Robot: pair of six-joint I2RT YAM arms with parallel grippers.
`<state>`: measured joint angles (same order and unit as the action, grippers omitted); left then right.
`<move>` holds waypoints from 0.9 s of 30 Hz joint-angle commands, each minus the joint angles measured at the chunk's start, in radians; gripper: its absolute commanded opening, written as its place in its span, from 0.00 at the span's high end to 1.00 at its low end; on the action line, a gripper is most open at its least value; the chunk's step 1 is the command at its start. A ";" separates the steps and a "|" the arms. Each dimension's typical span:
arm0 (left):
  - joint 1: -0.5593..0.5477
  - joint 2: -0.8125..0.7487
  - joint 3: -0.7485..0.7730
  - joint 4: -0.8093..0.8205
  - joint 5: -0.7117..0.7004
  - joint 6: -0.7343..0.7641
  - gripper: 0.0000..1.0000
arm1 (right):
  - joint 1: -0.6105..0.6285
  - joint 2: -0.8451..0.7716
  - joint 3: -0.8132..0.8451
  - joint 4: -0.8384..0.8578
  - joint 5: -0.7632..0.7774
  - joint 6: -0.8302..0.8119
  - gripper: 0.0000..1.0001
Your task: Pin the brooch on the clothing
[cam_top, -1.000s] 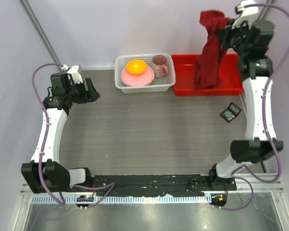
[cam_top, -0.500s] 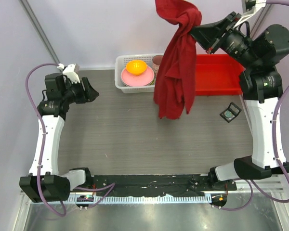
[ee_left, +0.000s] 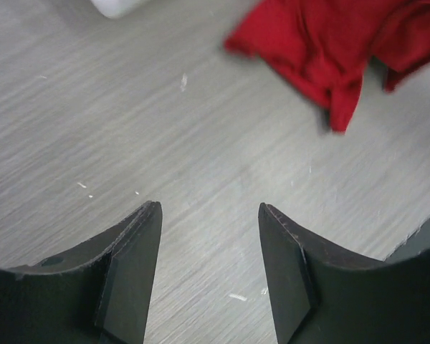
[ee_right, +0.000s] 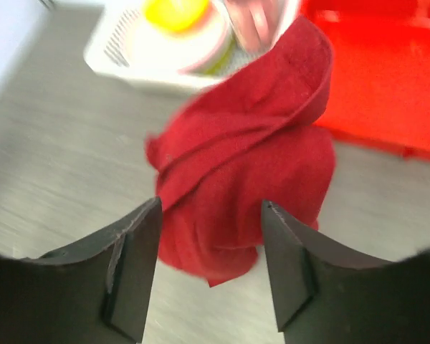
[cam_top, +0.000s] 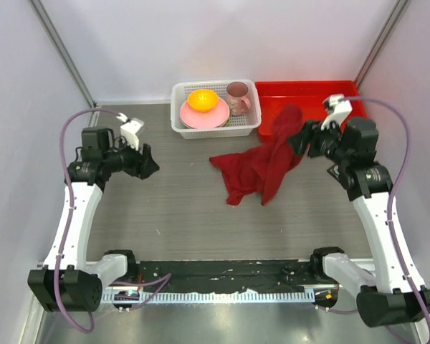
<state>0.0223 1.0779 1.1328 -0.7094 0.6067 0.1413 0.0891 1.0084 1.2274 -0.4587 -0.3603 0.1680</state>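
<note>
T-shirt (cam_top: 261, 168): dark red, crumpled in a heap on the bench (cam_top: 186, 215), right of the middle; its upper fold reaches toward the near edge of the red tray (cam_top: 344, 89).
Right hand (cam_top: 299, 140): just beside the upper fold of the T-shirt; fingers about half apart, nothing clamped between them. In the wrist view the cloth lies beyond the fingertips.
Left hand (cam_top: 149, 163): at the left side of the bench, well apart from the T-shirt; fingers parted and holding nothing, only bare bench below.
White basket (cam_top: 179, 122): at the far edge, left of the tray, with a pink plate, a yellow bowl and a pink cup.
</note>
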 commanded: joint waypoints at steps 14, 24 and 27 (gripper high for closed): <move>-0.332 0.480 0.088 0.090 0.044 0.581 0.33 | 0.087 0.093 -0.252 -0.316 -0.062 -0.806 0.23; -0.512 0.790 0.280 0.243 -0.110 0.763 0.23 | 0.115 0.217 -0.410 -0.273 0.015 -0.941 0.19; -0.541 0.852 0.298 0.362 -0.160 0.755 0.23 | 0.113 0.228 -0.468 -0.212 0.101 -0.969 0.20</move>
<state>-0.4877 1.8706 1.3891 -0.5255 0.5144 0.8326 0.1993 1.2411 0.8135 -0.7452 -0.3454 -0.7250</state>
